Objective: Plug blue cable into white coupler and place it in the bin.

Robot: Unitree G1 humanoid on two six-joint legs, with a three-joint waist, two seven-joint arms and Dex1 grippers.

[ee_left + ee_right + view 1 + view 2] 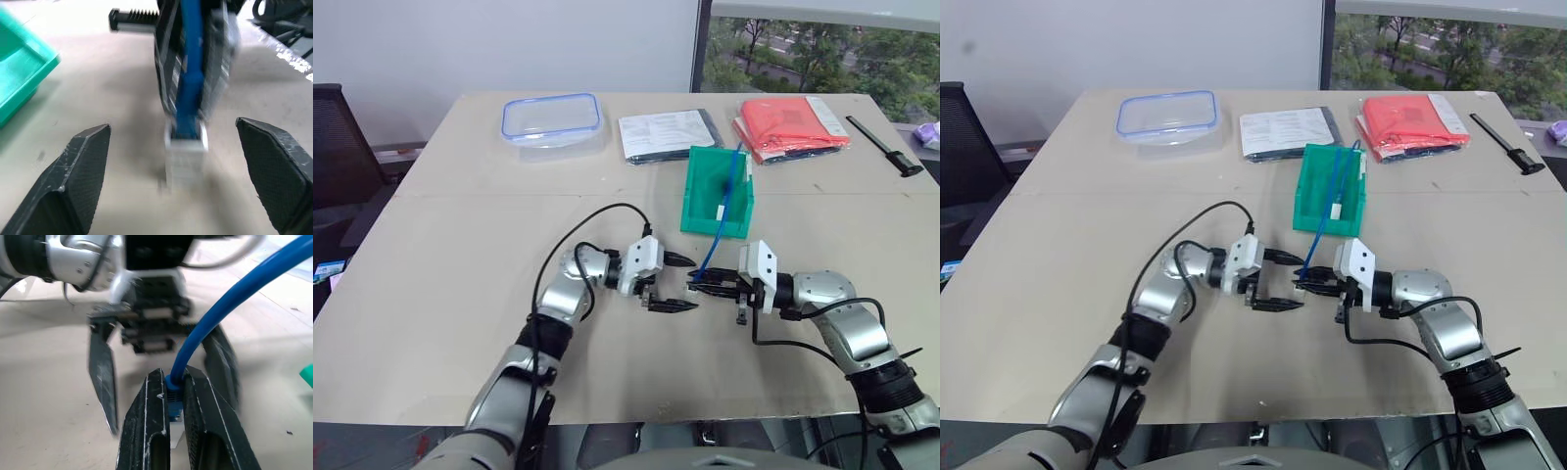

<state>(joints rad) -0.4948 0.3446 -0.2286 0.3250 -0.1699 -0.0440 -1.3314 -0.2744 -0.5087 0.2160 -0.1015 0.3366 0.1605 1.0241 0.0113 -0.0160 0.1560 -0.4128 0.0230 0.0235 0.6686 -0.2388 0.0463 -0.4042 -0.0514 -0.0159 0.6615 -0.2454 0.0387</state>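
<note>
My right gripper (697, 286) is shut on the plug end of the blue cable (717, 240), low over the table's front middle. The cable curves up and away toward the green bin (703, 176) just behind. The white coupler (185, 155) sits on the cable's plug, sticking out past the right fingertips. My left gripper (693, 283) faces the right one with its jaws open on either side of the coupler, not touching it. In the right wrist view the cable (230, 298) runs between my shut fingers (146, 421).
Inside the bin lies a white block (718, 212) on another blue cable. At the back stand a clear blue-rimmed food box (551, 119), papers (666, 134), a red folder (793, 125) and a black tool (886, 147). A dark chair (337, 137) stands at the left.
</note>
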